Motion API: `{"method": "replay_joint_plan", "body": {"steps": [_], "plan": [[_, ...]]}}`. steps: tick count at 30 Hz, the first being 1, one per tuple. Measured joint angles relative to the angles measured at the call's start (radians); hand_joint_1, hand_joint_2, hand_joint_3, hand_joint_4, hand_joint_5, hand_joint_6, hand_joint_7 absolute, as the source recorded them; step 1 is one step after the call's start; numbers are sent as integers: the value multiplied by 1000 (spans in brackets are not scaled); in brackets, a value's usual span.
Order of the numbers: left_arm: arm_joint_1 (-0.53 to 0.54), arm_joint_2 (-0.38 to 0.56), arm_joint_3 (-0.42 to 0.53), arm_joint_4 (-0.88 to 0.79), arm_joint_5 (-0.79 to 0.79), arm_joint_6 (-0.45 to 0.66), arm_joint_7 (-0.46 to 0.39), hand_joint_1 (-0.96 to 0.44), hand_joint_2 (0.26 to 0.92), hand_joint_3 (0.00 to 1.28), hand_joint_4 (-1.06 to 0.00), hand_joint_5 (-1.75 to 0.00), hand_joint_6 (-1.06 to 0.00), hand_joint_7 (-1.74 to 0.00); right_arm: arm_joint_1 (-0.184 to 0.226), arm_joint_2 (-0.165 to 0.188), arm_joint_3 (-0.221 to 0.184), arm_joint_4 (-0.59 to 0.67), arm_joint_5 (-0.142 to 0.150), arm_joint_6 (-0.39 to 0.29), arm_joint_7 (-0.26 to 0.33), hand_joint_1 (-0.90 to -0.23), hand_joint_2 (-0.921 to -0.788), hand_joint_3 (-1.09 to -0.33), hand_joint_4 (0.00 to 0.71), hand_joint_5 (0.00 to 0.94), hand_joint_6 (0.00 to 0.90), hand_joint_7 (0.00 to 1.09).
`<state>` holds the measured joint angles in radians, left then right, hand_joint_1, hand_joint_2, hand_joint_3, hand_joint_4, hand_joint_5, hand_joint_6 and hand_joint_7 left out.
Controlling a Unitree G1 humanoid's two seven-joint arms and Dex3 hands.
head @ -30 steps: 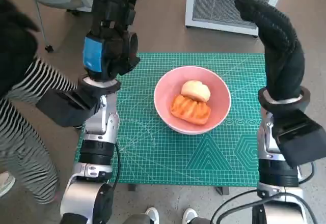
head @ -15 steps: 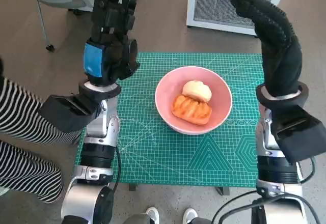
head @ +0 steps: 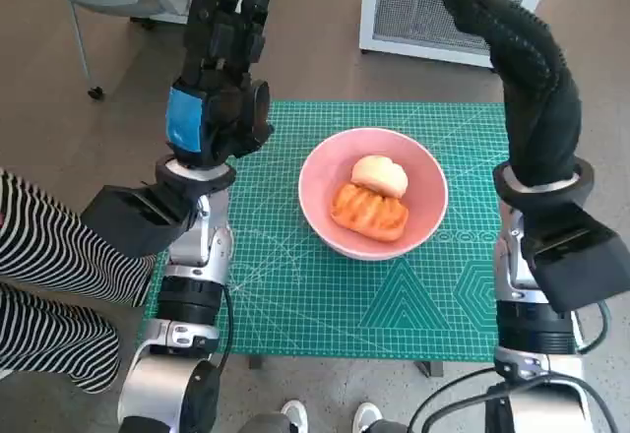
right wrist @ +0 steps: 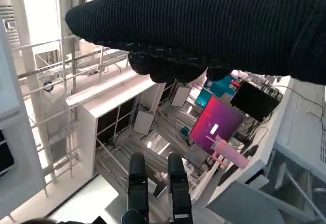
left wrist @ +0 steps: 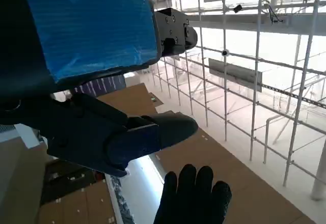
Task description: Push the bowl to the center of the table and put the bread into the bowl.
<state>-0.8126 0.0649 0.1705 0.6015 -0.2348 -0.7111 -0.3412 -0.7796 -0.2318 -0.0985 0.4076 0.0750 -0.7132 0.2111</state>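
Two bread (head: pixel 371 197) pieces, soft, light, crushable, lying in pink bowl (head: pixel 320 212) mid-mat, best cupped gently from sides; left hand (head: pixel 219 89) and right hand (head: pixel 527 84) raised, empty, fingers extended.

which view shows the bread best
The head view: both pieces of bread lie in plain sight inside the pink bowl on the green mat. Both wrist views point up at ceiling and shelving and show none of it.

Right hand (right wrist: pixel 214 25) above left hand (right wrist: pixel 158 191)
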Motion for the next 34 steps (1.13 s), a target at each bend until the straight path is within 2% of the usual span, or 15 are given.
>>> {"method": "replay_joint_plan", "body": {"steps": [11,34], "plan": [[0,1,-9,7,32,-35,18,-713,921,650,-105,-7,-131,-144,-18,0,-2,23,1,0,0,-770,-921,-811,315,2,39,651],[0,6,-25,40,41,-61,33,-717,921,621,-114,-6,-141,-123,-18,0,-2,30,-3,-1,-12,-769,-921,-811,316,2,41,647]]}}
